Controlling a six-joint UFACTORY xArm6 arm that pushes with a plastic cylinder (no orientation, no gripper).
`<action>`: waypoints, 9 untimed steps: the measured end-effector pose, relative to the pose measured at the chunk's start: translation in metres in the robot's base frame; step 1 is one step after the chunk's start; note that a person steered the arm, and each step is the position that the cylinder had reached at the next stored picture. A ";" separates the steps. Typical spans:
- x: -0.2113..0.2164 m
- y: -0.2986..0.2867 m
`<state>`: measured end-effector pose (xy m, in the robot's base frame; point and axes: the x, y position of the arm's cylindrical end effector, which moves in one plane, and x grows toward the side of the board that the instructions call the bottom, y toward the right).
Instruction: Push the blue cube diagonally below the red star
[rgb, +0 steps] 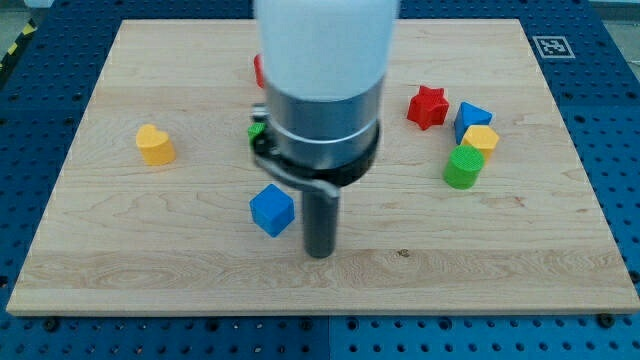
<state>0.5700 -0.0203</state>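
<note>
The blue cube (271, 210) lies on the wooden board (150, 240), left of centre and toward the view's bottom. My tip (319, 252) rests on the board just to the cube's right and slightly lower, close to it; I cannot tell if they touch. The red star (428, 107) lies toward the view's upper right, far from the cube. The arm's white and grey body hides the middle top of the board.
A yellow heart-shaped block (155, 145) lies at the left. Right of the red star cluster a blue block (471, 118), a yellow block (481, 139) and a green cylinder (463, 167). A red block (258, 70) and a green block (256, 130) peek out behind the arm.
</note>
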 end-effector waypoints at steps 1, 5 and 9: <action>-0.004 -0.057; -0.033 -0.041; -0.053 0.004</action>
<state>0.5169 -0.0162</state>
